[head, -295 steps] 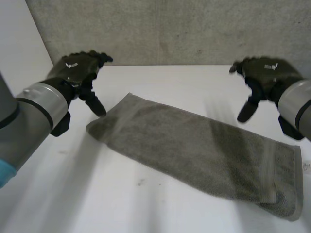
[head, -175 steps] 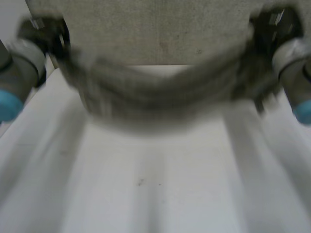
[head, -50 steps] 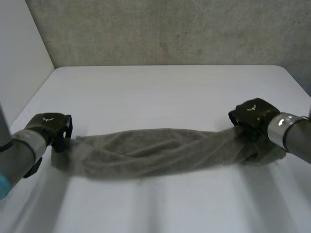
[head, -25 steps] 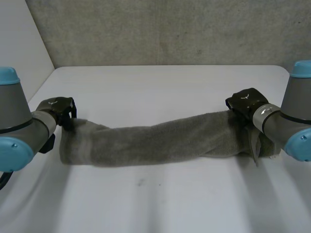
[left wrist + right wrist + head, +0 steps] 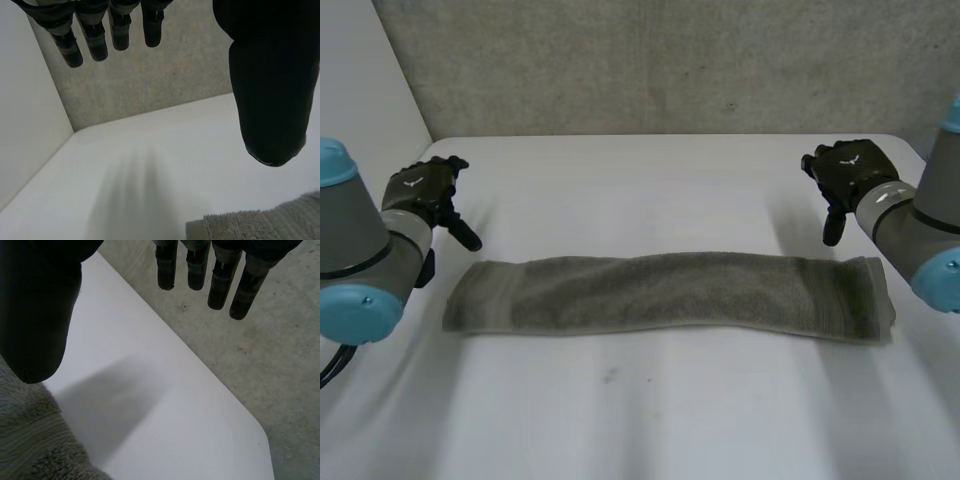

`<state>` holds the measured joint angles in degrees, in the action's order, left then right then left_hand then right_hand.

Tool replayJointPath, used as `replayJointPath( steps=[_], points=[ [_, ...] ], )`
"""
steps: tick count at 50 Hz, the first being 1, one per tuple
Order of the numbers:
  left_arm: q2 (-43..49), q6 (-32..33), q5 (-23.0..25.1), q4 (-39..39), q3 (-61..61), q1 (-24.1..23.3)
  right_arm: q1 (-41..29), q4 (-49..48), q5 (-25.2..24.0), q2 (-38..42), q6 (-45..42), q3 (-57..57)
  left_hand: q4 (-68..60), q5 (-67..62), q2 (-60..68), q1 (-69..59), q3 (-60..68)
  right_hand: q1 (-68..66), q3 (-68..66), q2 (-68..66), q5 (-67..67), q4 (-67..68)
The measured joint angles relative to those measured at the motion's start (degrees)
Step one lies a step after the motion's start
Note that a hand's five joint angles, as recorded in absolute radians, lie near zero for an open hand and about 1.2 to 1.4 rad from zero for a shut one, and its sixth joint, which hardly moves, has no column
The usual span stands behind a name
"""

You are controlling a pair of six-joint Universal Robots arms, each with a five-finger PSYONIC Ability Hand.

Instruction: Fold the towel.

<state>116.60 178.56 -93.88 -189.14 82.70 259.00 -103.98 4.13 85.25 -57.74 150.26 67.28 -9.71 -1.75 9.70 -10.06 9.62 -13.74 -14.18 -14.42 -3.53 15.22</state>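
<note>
Head view showed the grey-green terry-cloth towel (image 5: 670, 292) lying flat on the white table (image 5: 650, 180) as one long, narrow band. It ran crosswise in front of the robot, between the two arms. Its near long edge looked doubled, which suggested that a lengthwise fold was in place. A stitched hem band (image 5: 873, 300) crossed its right end.

The black left hand (image 5: 425, 188) hung over the table near the towel's left end, on the far side of it and clear of the cloth. In the left wrist view its fingers (image 5: 95, 35) were straight and set well apart from the thumb (image 5: 267, 85), with nothing held; a towel corner lay below the thumb tip. The black right hand (image 5: 850, 170) stood likewise near the right end, also clear. In the right wrist view it was fully spread and empty, with the towel's end under the thumb.

Handling, as judged:
- The cloth was probably light, soft and limp, and would sag between two holds.
- The looped pile should grip well, and nothing about it seemed fragile.
- The best holds were the two corners of one short end, pinched through all layers so they would not slide apart.

Markings: a small white emblem (image 5: 847, 157) sat on the back of each hand, with no legible letters. No label could be made out on the towel.
</note>
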Motion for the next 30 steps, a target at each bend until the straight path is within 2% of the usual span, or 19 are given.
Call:
replayJointPath(
  steps=[7, 10, 15, 19, 23, 30],
  points=[
    [-6.97, 1.45, 0.44, 0.38, 8.46, -0.12, 0.37, 0.03, -0.75, -7.57, -0.04, 10.45, -0.12, 0.10, 0.09, 0.00, 0.14, -0.76, -0.23, -0.19, -0.43, 0.14],
    [-9.35, 3.60, 1.26, 0.56, 13.12, -0.29, 0.52, -0.16, -1.60, -10.90, -0.77, 17.00, -1.14, 0.09, 1.25, -0.45, 1.26, -4.63, -3.76, -3.62, -5.04, 2.65],
    [-11.18, 11.46, 4.48, 0.45, 19.71, -0.21, 0.79, -0.63, -4.09, -14.53, -1.58, 26.56, -1.84, -0.11, 1.95, -1.53, 2.01, -11.86, -12.05, -11.13, -13.44, 11.10],
    [-10.99, 18.95, 7.35, -0.18, 22.84, 0.62, 1.73, -2.36, -6.14, -15.56, -1.78, 32.54, -3.14, -0.75, 3.32, -2.89, 3.44, -13.63, -13.39, -12.79, -14.77, 12.28],
    [-10.00, 23.17, 9.05, -1.63, 24.03, 2.31, 3.12, -5.51, -7.07, -15.61, -1.78, 36.28, -8.17, -6.27, 8.24, -7.79, 8.29, -15.48, -15.03, -14.35, -16.34, 13.87],
    [-7.87, 24.75, 11.50, -5.48, 24.25, 4.68, 5.45, -11.69, -7.40, -14.80, -1.80, 39.67, -21.88, -19.82, 21.89, -21.82, 21.94, -18.11, -17.47, -16.93, -18.56, 16.26]
  ],
)
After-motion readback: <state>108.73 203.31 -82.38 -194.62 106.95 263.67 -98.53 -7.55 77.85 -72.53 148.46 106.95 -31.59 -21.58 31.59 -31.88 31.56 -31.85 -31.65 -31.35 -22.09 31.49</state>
